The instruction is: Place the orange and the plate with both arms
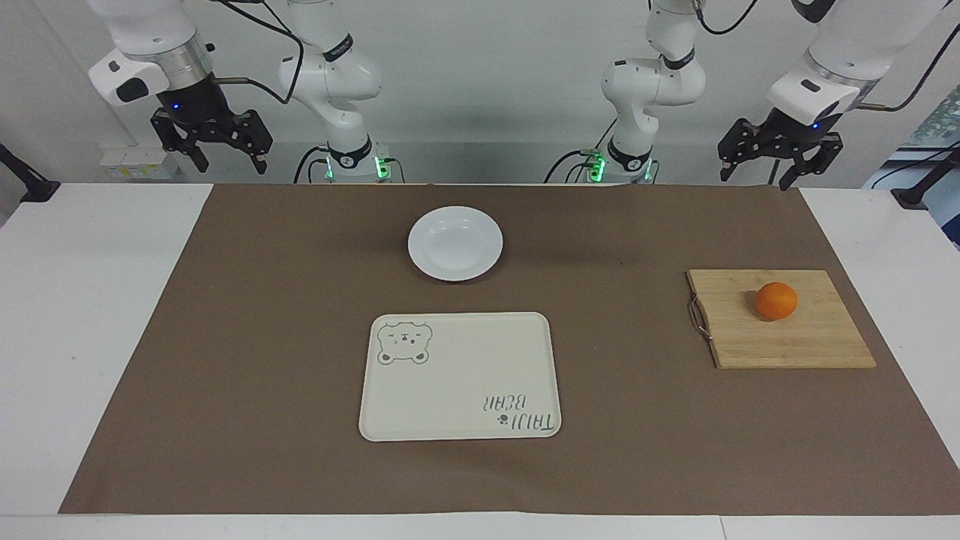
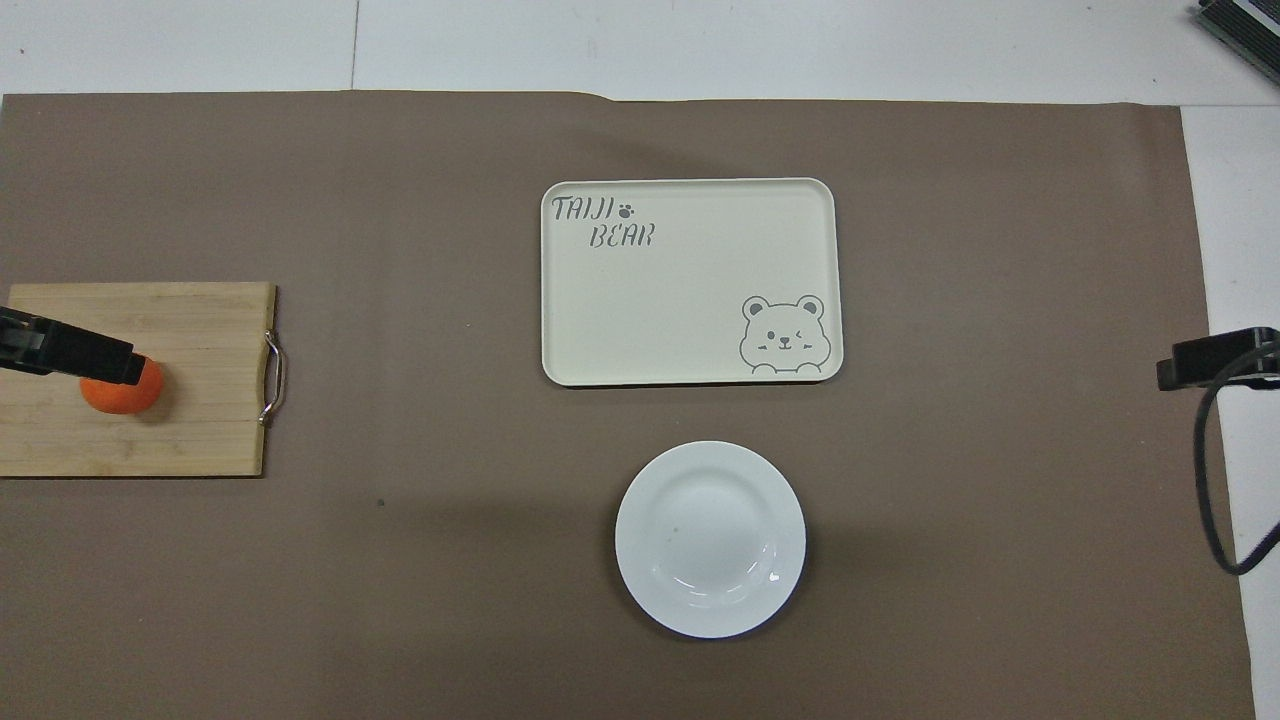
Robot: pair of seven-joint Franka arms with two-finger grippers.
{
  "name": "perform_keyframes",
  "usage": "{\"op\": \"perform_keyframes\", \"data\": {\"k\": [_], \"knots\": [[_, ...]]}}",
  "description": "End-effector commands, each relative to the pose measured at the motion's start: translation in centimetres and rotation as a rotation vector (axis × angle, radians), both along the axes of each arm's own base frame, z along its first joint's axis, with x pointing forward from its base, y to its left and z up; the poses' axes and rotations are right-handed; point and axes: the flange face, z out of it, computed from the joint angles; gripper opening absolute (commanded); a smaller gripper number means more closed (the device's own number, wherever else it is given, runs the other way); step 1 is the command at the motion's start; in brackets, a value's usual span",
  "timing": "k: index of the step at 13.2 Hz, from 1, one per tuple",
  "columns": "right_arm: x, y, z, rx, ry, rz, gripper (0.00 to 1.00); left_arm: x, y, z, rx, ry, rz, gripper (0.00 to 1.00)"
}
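Orange (image 1: 776, 301) and plate (image 1: 455, 243): neither gripped, both arms raised with jaws released.

Orange rests on the wooden cutting board (image 1: 780, 337) at the left arm's end of the table; in the facing view it lies at about 6 o'clock from the left gripper (image 1: 780, 161), which hangs high above the table, midway between its front and back, fingers spread and holding nothing. The left arm is judged the nearer one for the fruit. Being round, the orange offers no long axis to align to. Plate sits empty on the brown mat (image 1: 225, 337), at 12 o'clock from the cream bear-print tray (image 1: 459, 375), also empty. Right gripper (image 1: 214, 146) hovers open; the plate lies at about 4 o'clock from it.
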Motion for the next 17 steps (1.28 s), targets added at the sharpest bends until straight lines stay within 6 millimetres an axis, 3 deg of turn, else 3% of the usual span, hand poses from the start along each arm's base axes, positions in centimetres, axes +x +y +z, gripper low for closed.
{"op": "perform_keyframes", "data": {"k": [1, 4, 5, 9, 11, 17], "knots": [[-0.8, -0.6, 0.2, 0.029, 0.001, 0.001, 1.00, -0.1, 1.0, 0.8, -0.009, -0.024, 0.006, 1.00], [-0.8, -0.2, 0.0, 0.019, 0.007, 0.008, 1.00, 0.8, 3.6, 0.6, -0.014, -0.055, 0.047, 1.00], [-0.8, -0.1, 0.0, 0.014, 0.001, 0.007, 1.00, 1.3, 5.6, 0.0, -0.013, -0.070, 0.060, 1.00], [-0.6, -0.1, -0.4, 0.014, 0.001, 0.012, 1.00, 3.6, 10.8, -4.3, -0.004, -0.108, 0.076, 1.00], [-0.6, -0.1, -0.4, 0.014, 0.001, 0.013, 1.00, 5.0, 13.6, -7.4, 0.002, -0.120, 0.117, 1.00], [-0.6, -0.2, -0.4, 0.014, 0.001, 0.013, 1.00, 6.5, 17.4, -19.5, 0.010, -0.097, 0.113, 1.00]]}}
